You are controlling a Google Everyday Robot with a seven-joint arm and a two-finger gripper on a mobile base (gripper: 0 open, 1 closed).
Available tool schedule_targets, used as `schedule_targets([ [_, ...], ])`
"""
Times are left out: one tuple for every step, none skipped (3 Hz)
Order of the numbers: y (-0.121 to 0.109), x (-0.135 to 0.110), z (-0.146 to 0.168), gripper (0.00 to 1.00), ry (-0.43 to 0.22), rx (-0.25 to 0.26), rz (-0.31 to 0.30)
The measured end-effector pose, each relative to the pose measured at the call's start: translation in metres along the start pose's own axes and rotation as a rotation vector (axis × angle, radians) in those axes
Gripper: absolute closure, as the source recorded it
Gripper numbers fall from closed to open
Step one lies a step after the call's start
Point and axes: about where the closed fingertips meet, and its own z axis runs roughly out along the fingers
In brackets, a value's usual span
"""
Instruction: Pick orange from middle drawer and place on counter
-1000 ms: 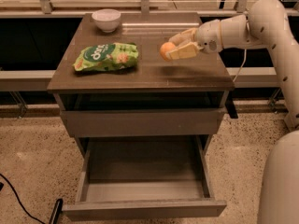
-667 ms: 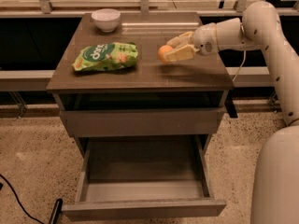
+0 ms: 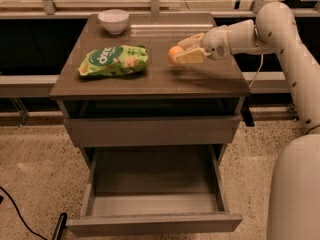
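The cream two-finger gripper (image 3: 183, 55) reaches in from 3 o'clock, its fingers opening at the small round orange fruit (image 3: 174, 53) low over the glossy grey-brown counter top (image 3: 165, 83); whether the fruit touches the slab is unclear. The crinkled green snack bag (image 3: 114, 60) lies at its 9 o'clock and the white bowl (image 3: 113, 20) at 11. At 6 o'clock the wide grey-brown middle drawer (image 3: 155, 223) gapes empty. The pick looks done, with the release now under way.
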Motion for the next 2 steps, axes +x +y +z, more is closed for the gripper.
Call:
schedule_targets([
  [0.0008, -0.0001, 0.0040, 0.00, -0.001, -0.006, 0.000],
  [0.0009, -0.0001, 0.0040, 0.00, -0.001, -0.006, 0.000],
])
